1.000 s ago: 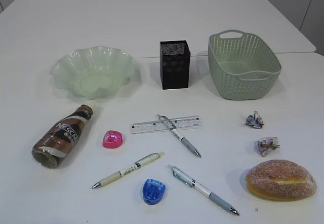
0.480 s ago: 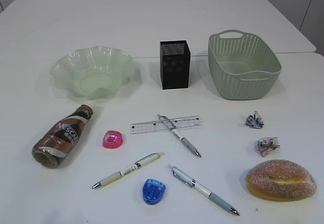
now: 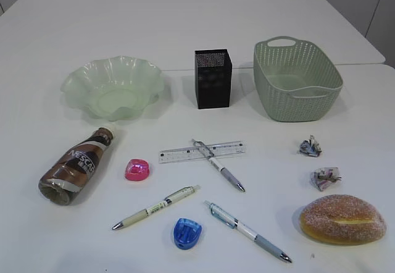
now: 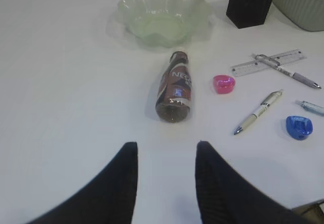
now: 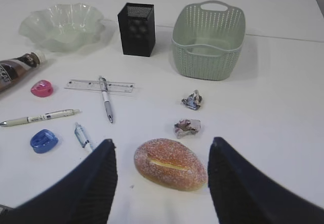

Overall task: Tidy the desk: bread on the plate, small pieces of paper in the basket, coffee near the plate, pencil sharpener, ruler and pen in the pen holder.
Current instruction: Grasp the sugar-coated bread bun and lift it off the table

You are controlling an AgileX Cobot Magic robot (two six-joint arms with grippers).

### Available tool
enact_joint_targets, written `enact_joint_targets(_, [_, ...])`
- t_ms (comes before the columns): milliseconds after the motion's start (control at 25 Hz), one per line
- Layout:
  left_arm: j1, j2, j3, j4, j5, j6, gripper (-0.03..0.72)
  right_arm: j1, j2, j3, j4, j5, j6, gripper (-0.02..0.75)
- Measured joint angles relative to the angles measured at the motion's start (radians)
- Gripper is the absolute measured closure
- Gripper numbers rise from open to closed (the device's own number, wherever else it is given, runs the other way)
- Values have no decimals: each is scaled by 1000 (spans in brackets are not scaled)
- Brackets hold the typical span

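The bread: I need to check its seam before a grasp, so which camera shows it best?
The right wrist view: the bread lies close and unobstructed, its pale seam facing up, between the open right gripper fingers. The exterior view shows the bun smaller at the desk's near right edge, seam still visible. The left wrist view misses it entirely.

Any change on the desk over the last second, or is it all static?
No visible change. The coffee lies on its side, the bread sits at the front right, and the ruler has a pen lying across it, as before. Plate, pen holder and basket hold nothing. Neither tool has taken hold of anything.
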Motion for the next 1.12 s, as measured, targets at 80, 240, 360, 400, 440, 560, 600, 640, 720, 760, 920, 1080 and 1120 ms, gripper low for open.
enact_joint_targets(80, [-11, 48, -9, 0, 0, 0, 421, 0, 61, -23, -20, -4, -9, 280])
enact_joint_targets(240, [-37, 139, -29, 0, -4, 0, 421, 0, 187, -65, -41, -15, -72, 280])
enact_joint_targets(360, [-60, 186, -40, -2, -15, 2, 421, 0, 238, -74, -43, -21, -109, 280])
enact_joint_targets(400, [-64, 192, -40, -2, -20, 2, 421, 0, 292, -78, -45, -31, -159, 280])
enact_joint_targets(440, [-70, 201, -40, -2, -29, 2, 421, 0, 309, -83, -47, -32, -184, 280])
enact_joint_targets(560, [-72, 209, -40, -2, -37, 2, 421, 0, 337, -98, -47, -35, -213, 280])
enact_joint_targets(600, [-72, 211, -40, -2, -39, 2, 421, 0, 342, -110, -47, -35, -215, 280])
enact_joint_targets(640, [-72, 211, -40, -2, -39, 2, 421, 0, 344, -114, -47, -38, -221, 280])
enact_joint_targets(720, [-74, 211, -40, -2, -42, 2, 421, 0, 354, -141, -47, -38, -228, 280])
enact_joint_targets(760, [-74, 211, -40, -2, -42, 2, 421, 0, 360, -149, -47, -40, -232, 280])
enact_joint_targets(920, [-76, 211, -40, -6, -45, 2, 421, 0, 406, -176, -47, -40, -238, 280])
enact_joint_targets(1080, [-76, 211, -40, -18, -47, 2, 421, 0, 451, -180, -47, -21, -247, 280])
enact_joint_targets(1120, [-76, 211, -40, -23, -47, 2, 421, 3, 461, -180, -47, -8, -255, 280])
